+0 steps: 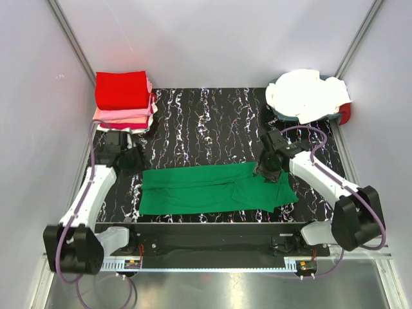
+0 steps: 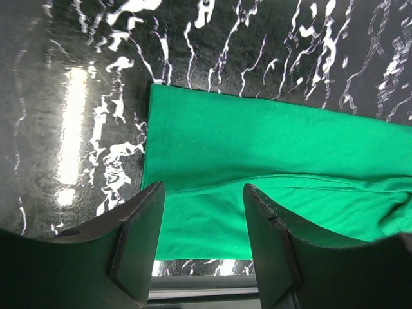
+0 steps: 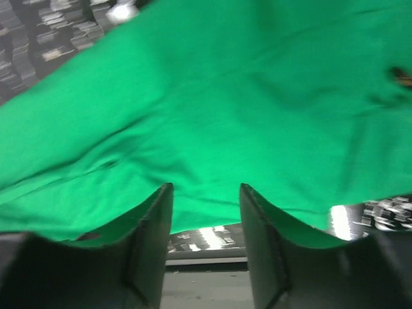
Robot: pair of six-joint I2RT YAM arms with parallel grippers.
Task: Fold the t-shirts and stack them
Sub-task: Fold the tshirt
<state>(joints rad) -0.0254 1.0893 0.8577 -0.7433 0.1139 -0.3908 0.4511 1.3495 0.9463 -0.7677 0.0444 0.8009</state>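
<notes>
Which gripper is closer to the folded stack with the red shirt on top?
Left. The left gripper hovers just in front of the stack; the right gripper is across the mat, over the right end of the green shirt.

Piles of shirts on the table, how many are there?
2. A folded stack, red on top, sits back left; a loose white heap sits back right. One green shirt lies spread on the mat. Shirts buried inside may be hidden.
</notes>
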